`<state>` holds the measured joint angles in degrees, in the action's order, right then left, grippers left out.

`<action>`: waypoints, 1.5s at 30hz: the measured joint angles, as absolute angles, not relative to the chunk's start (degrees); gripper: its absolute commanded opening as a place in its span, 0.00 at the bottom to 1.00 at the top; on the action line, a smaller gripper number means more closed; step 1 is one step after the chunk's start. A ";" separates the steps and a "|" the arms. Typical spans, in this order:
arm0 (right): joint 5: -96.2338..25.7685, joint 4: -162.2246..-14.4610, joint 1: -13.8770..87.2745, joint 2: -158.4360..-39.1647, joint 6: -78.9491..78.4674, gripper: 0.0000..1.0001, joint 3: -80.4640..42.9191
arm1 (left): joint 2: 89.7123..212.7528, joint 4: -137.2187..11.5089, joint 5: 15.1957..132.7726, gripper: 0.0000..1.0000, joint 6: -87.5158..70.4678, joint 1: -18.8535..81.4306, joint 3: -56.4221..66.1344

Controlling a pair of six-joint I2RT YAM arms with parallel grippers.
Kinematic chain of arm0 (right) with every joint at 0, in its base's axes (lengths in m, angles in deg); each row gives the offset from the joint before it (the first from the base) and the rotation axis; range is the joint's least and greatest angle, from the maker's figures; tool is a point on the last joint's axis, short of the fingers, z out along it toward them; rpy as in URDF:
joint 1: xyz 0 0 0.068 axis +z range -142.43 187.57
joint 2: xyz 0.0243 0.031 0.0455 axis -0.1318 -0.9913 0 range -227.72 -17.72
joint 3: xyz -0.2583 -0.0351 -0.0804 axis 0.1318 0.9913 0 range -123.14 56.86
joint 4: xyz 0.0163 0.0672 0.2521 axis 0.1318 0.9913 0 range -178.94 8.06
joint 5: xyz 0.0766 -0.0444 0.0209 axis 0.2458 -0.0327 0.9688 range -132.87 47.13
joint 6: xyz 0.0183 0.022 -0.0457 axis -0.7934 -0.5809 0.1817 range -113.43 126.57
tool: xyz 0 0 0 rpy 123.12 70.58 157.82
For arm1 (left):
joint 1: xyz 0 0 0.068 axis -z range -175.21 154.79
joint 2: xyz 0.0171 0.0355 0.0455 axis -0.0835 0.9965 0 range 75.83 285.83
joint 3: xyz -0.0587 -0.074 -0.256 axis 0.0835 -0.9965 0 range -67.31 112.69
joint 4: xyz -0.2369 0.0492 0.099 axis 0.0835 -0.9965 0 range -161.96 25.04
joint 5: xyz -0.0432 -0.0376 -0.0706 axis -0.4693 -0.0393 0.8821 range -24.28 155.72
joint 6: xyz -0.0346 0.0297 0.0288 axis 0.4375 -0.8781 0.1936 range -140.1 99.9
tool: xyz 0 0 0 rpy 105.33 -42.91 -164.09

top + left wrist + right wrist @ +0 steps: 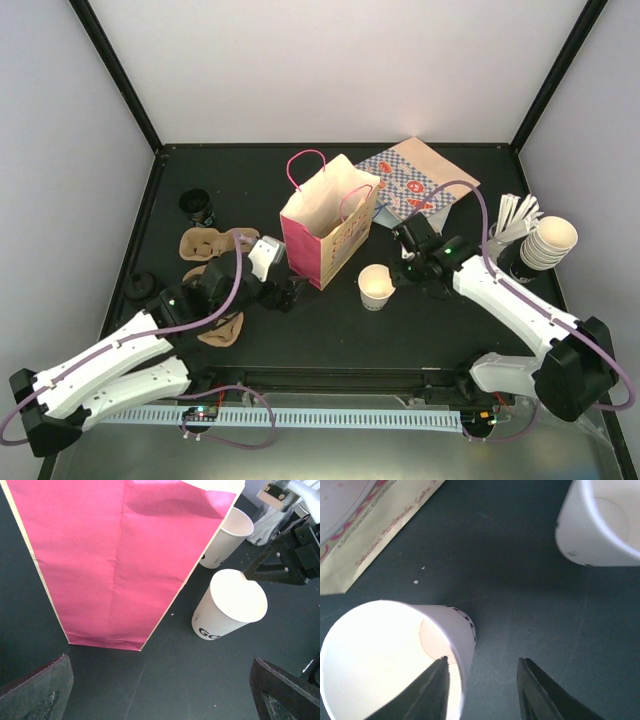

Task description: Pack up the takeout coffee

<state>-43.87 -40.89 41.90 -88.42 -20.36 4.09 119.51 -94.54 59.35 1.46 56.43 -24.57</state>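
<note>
The takeout coffee (375,287) is a small white paper cup with dark print, standing upright and empty just right of the pink bag (325,225). My right gripper (483,661) is open and straddles the cup's wall (465,640): one finger is inside the cup, the other outside over the table. In the left wrist view the cup (232,605) stands right of the bag (120,555), with the right gripper's finger at its rim. My left gripper (161,662) is open at the bag's near left corner, holding nothing.
A second white cup (230,537) stands just beyond the first. At the right are a stack of nested cups (550,243) and white sticks (515,215). A patterned flat bag (415,180) lies behind. Cardboard carriers (205,245) and a black cup (198,207) sit at the left.
</note>
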 measured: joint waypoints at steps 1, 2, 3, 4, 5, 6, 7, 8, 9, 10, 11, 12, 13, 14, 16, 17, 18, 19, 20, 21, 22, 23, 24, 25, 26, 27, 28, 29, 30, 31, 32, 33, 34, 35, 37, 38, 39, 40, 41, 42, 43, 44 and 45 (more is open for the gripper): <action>-44.63 -40.75 41.94 -88.09 -20.41 0.44 4.04 | 119.25 -94.89 59.68 0.99 1.57 56.08 -24.57; -45.46 -40.32 41.94 -87.56 -20.41 0.45 3.83 | 118.92 -95.22 59.88 0.99 1.63 55.81 -24.57; -46.29 -39.79 41.94 -86.93 -20.54 0.46 3.41 | 118.63 -95.57 60.01 0.99 1.70 55.62 -24.57; -47.32 -39.31 41.94 -86.16 -20.61 0.47 2.67 | 118.44 -95.90 60.18 0.99 1.83 55.36 -24.57; -48.22 -38.79 41.94 -85.53 -20.65 0.48 1.77 | 118.13 -96.36 60.20 0.99 2.03 55.01 -24.57; -49.29 -38.44 41.94 -84.81 -20.69 0.48 0.66 | 117.78 -96.73 60.20 0.99 2.20 54.70 -24.57; -50.58 -38.07 41.94 -84.13 -20.80 0.49 -0.59 | 117.43 -97.12 60.18 0.99 2.35 54.46 -24.57; -52.00 -37.65 41.94 -83.43 -20.85 0.49 -1.97 | 117.04 -97.58 60.16 0.99 2.51 54.20 -24.55; -53.51 -37.34 41.94 -82.82 -20.98 0.50 -3.15 | 116.60 -98.04 60.16 0.99 2.64 53.87 -24.55; -55.41 -37.08 41.96 -82.03 -21.20 0.50 -4.33 | 116.14 -98.37 60.16 0.99 2.68 53.72 -24.55; -57.57 -36.82 41.96 -81.07 -21.52 0.58 -5.44 | 115.60 -98.69 60.16 0.99 2.70 53.43 -24.55; -59.58 -36.56 41.94 -80.09 -21.94 0.69 -6.27 | 115.07 -99.13 60.16 0.99 2.73 53.04 -24.55; -62.01 -36.30 41.94 -78.89 -22.09 0.77 -7.04 | 114.74 -99.44 60.18 0.99 2.77 52.69 -24.55; -63.43 -36.01 41.94 -78.10 -22.92 0.84 -7.47 | 114.50 -99.70 60.25 0.99 2.88 52.16 -24.55; -67.67 -35.12 41.94 -76.22 -23.71 0.92 -8.61 | 114.41 -100.18 60.62 0.99 3.03 51.11 -24.55; -69.72 -34.72 41.94 -75.28 -23.93 0.93 -9.18 | 114.41 -100.38 61.01 0.99 3.12 50.52 -24.55; -71.74 -34.33 41.94 -74.30 -23.91 0.92 -9.73 | 114.44 -100.51 61.45 0.99 3.16 50.02 -24.55; -73.44 -33.74 41.92 -73.44 -23.97 0.90 -10.45 | 114.44 -100.57 62.26 0.99 3.18 49.26 -24.57; -74.69 -33.10 41.77 -72.96 -23.93 0.87 -11.26 | 114.44 -100.57 62.96 0.99 3.25 48.60 -24.62; -75.89 -31.99 41.11 -72.81 -23.84 0.82 -12.68 | 114.48 -100.53 63.64 0.99 3.34 48.01 -24.75; -76.65 -31.22 40.28 -72.98 -23.71 0.78 -14.01 | 114.48 -100.55 64.29 0.99 3.40 47.53 -24.90; -77.42 -30.00 38.66 -73.60 -23.82 0.76 -15.93 | 114.44 -100.47 65.12 0.99 3.53 47.03 -25.18; -77.88 -28.86 36.65 -74.34 -23.84 0.73 -17.75 | 114.44 -100.42 66.13 0.99 3.67 46.59 -25.49; -78.12 -27.84 34.25 -75.26 -23.80 0.70 -19.63 | 114.44 -100.29 67.11 0.99 3.75 46.22 -25.84; -78.29 -27.14 31.84 -76.11 -23.56 0.68 -21.05 | 114.44 -100.07 67.90 0.99 3.82 45.98 -26.15; -77.83 -26.31 28.81 -77.12 -23.49 0.66 -22.45 | 114.46 -99.90 68.79 0.99 3.91 45.78 -26.52; -77.57 -25.63 26.10 -77.92 -23.36 0.63 -23.39 | 114.44 -99.72 69.54 0.99 3.95 45.65 -26.98; -77.18 -25.08 23.43 -78.65 -23.32 0.59 -24.09 | 114.44 -99.46 70.32 0.99 3.97 45.59 -27.41; -76.74 -24.49 20.98 -79.26 -23.34 0.55 -24.61 | 114.44 -99.26 70.96 0.99 3.97 45.54 -27.76; -76.35 -24.14 19.19 -79.72 -23.23 0.53 -24.89 | 114.46 -98.94 71.68 0.99 3.97 45.48 -28.18; -75.82 -23.97 17.48 -80.13 -23.08 0.51 -25.05 | 114.44 -98.76 72.23 0.99 3.97 45.37 -28.46; -75.19 -23.90 15.98 -80.48 -22.88 0.51 -25.09 | 114.44 -98.69 72.55 0.99 3.97 45.30 -28.59; -74.16 -23.84 14.36 -81.01 -22.88 0.50 -25.16 | 114.44 -98.45 72.86 0.99 3.95 45.26 -28.70; -73.42 -23.86 13.09 -81.60 -22.75 0.50 -25.24 | 114.44 -98.13 73.19 0.99 3.95 45.24 -28.88; -72.02 -24.17 11.08 -83.17 -22.66 0.46 -25.44 | 114.44 -97.89 73.51 0.99 3.91 45.24 -28.97; -71.54 -24.38 10.47 -84.02 -22.55 0.45 -25.53 | 114.44 -97.86 73.56 0.99 3.88 45.21 -28.97; -70.86 -24.84 9.94 -85.09 -22.40 0.44 -25.64 | 114.44 -97.84 73.60 0.99 3.86 45.17 -28.97; -70.49 -25.37 9.70 -86.01 -22.24 0.42 -25.66 | 114.44 -97.84 73.65 0.99 3.73 45.08 -28.97; -69.92 -25.89 9.57 -87.08 -22.18 0.40 -25.77 | 114.44 -97.80 73.69 0.99 3.58 44.97 -28.99; -69.46 -26.31 9.46 -88.24 -22.16 0.40 -26.05 | 114.44 -97.78 73.69 0.99 3.45 44.95 -28.99; -68.94 -26.85 9.46 -89.44 -22.07 0.39 -26.34 | 114.44 -97.78 73.69 0.99 3.25 44.91 -28.99; -68.37 -27.29 9.46 -90.62 -22.00 0.39 -26.64 | 114.44 -97.80 73.71 0.99 3.01 44.86 -28.99; -67.82 -27.86 9.44 -91.67 -21.98 0.39 -26.80 | 114.46 -97.89 73.69 0.99 2.68 44.86 -28.97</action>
<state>-67.82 -27.86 9.44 -91.67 -21.98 -26.80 114.46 -97.89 73.69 2.68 44.86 -28.97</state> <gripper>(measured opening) 0.396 0.989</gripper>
